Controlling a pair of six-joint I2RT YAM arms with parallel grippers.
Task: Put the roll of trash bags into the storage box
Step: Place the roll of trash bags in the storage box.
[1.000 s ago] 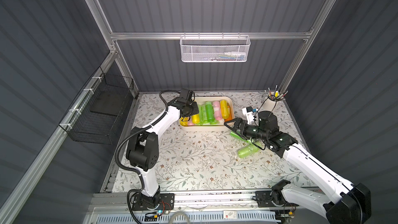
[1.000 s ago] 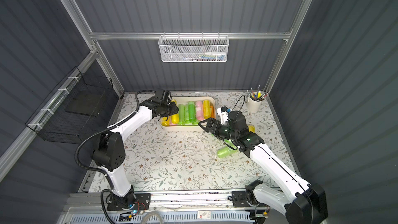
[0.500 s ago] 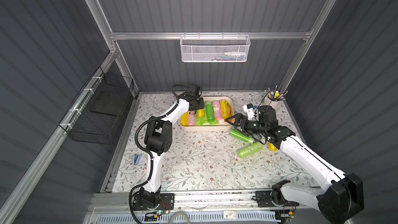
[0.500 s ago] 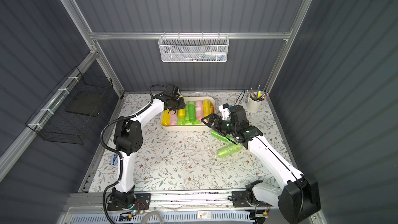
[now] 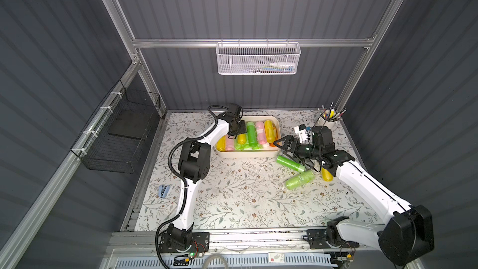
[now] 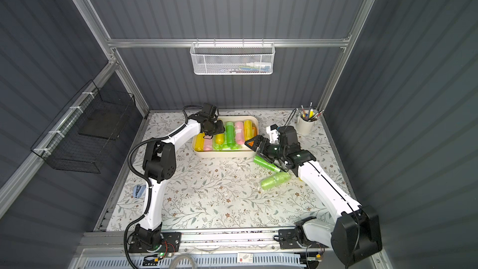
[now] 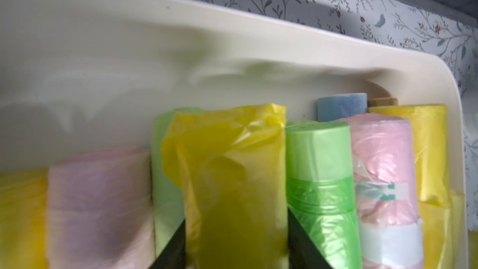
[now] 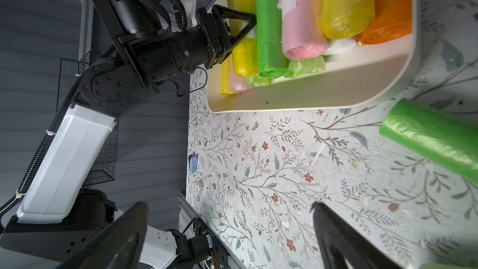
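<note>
The storage box point(image 5: 248, 154) point(image 6: 225, 154) point(image 7: 232, 21) point(image 8: 310, 91) is cream-white and holds several rolls of trash bags in yellow, pink, green and orange. My left gripper point(image 5: 236, 131) point(image 6: 214, 128) point(image 7: 236, 226) point(image 8: 240, 29) is low over the box's left half. Its fingers lie against both sides of a yellow roll point(image 7: 232, 164) point(image 5: 241, 138) that rests on the other rolls; whether they still press it does not show. My right gripper point(image 5: 279, 148) point(image 6: 252, 148) point(image 8: 230, 204) stands open and empty above the table by the box's near right corner. Beside it lies a green roll point(image 5: 291, 163) point(image 6: 266, 163) point(image 8: 434, 138).
A paler green roll point(image 5: 300, 180) point(image 6: 275, 180) lies nearer the front and a yellow roll point(image 5: 326, 174) shows behind the right arm. A pen cup point(image 5: 327, 122) stands at the back right. A white mesh basket point(image 5: 258, 60) hangs on the back rail, a black wire basket point(image 5: 124, 130) on the left wall.
My left arm has swung right and carried its gripper with the yellow roll from the box's left end further over the box. The right gripper has barely shifted and stays open.
</note>
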